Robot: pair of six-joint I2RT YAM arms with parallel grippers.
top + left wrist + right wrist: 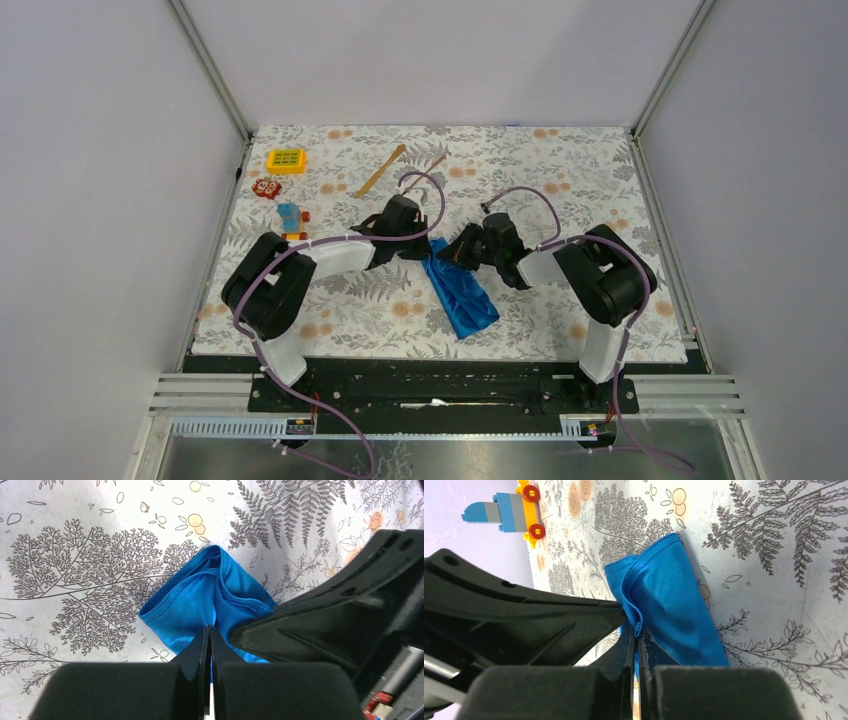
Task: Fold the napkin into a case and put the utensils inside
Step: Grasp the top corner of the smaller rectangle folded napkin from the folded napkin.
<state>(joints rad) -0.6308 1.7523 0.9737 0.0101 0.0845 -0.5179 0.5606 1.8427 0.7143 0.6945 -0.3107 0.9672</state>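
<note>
The royal-blue napkin (464,294) lies bunched in a narrow, rumpled strip on the patterned table cover, running from mid-table toward the near edge. Both grippers meet at its far end. My left gripper (424,243) is shut on that end from the left; in the left wrist view the jaws (209,628) pinch the napkin (200,595). My right gripper (452,252) is shut on the same end from the right, its jaws (636,630) clamping a folded hem of the napkin (669,600). Two wooden utensils, a flat stick (380,170) and a fork (436,161), lie apart at the back.
A yellow toy (286,160), a red toy (266,188) and a blue-orange toy (291,219) sit at the back left; the blue-orange toy (506,510) also shows in the right wrist view. Grey walls close in the left, right and back sides.
</note>
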